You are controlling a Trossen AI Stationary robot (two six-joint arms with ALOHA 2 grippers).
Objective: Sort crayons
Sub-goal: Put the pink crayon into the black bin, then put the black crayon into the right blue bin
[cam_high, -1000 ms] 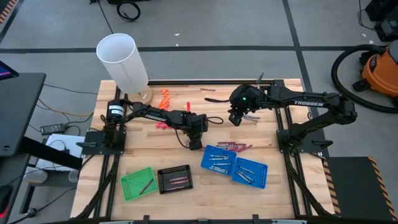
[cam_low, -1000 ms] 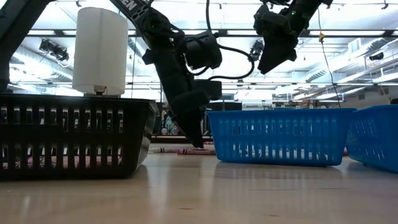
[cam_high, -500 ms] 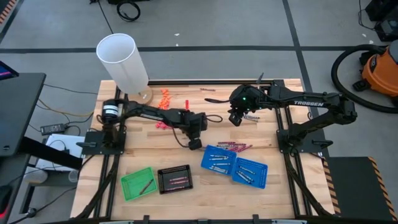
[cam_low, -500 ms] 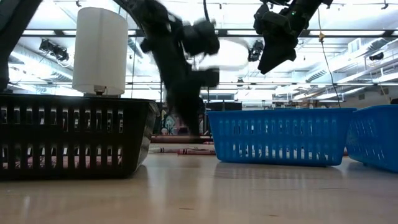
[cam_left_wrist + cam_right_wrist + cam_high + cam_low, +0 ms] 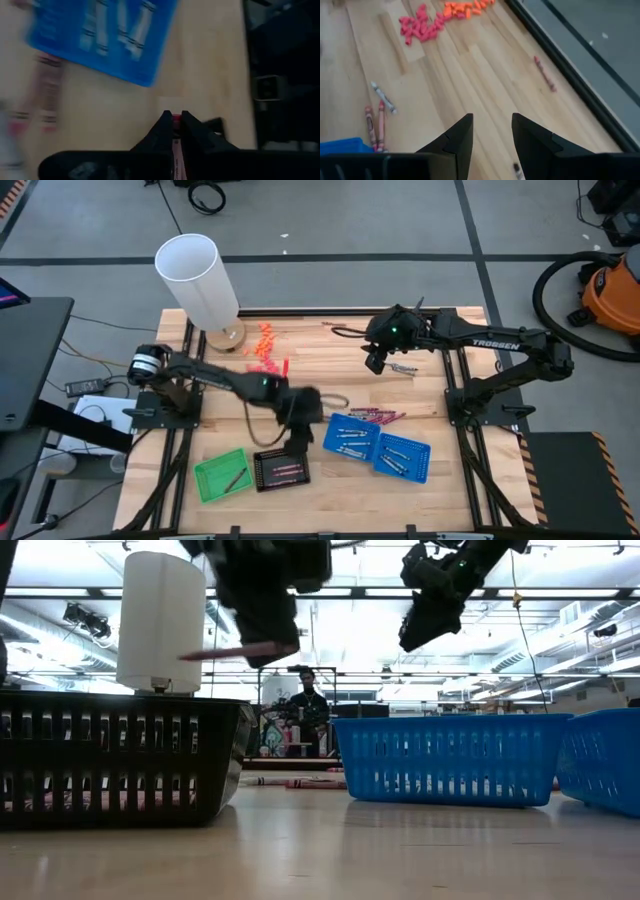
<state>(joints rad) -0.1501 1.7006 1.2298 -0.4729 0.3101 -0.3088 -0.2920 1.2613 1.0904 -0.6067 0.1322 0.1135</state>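
Moved: my left gripper (image 5: pixel 297 442), from beside blue basket (image 5: pixel 350 437) to above black basket (image 5: pixel 281 469), clamps a red crayon (image 5: pixel 238 650) lying level; right gripper (image 5: pixel 491 131) gapes, idle.

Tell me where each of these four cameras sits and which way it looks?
High view: above the table, looking straight down; both arms show, left gripper over the black basket, right gripper waiting near the far edge.
Low view: at tabletop height, looking level into the room; left gripper holds a red crayon.
Left wrist view: on the left arm; its shut fingers pinch the crayon.
Right wrist view: on the right arm; open fingers above scattered crayons.
Shared: high and low views both show the blue baskets.
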